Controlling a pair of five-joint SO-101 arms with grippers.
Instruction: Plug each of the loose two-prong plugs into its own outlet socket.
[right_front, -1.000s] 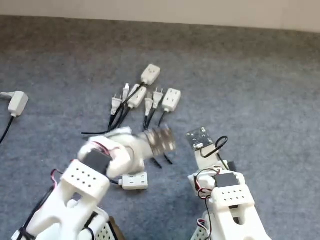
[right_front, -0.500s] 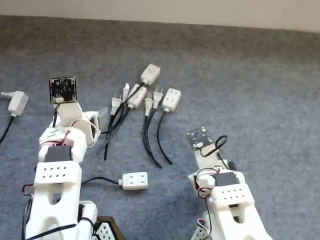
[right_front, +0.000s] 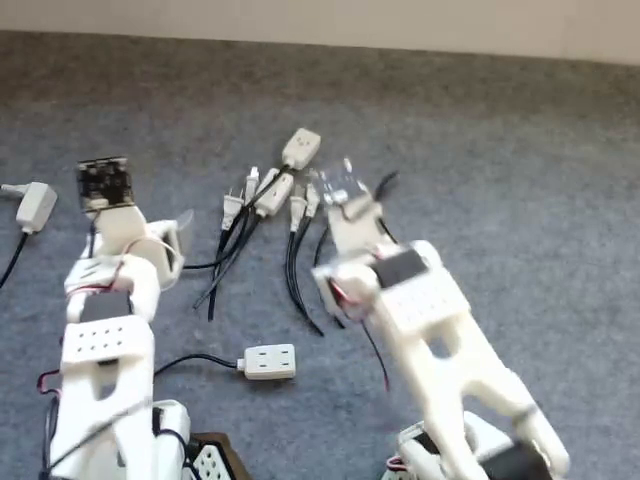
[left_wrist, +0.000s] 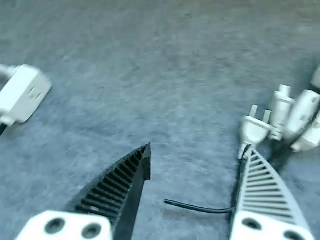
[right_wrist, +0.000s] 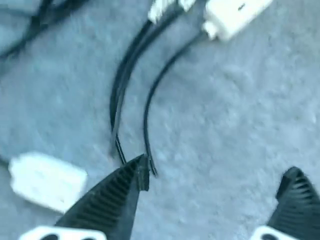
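Plugs (right_front: 232, 208) — four loose, bunched; sockets (right_front: 270, 362) — five, scattered; left tool (left_wrist: 197, 149) and right tool (right_wrist: 218, 166) both agape.

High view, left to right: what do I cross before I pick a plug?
Lone socket at the left edge → left arm → leftmost loose plug → far socket → right arm. The near socket is omitted because it overlaps the far socket's span.

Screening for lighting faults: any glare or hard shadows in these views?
High view: soft, even light over the carpet, no glare on the white socket. Left wrist view: no hard shadow under the left gripper. Right wrist view: likewise beneath the right gripper.
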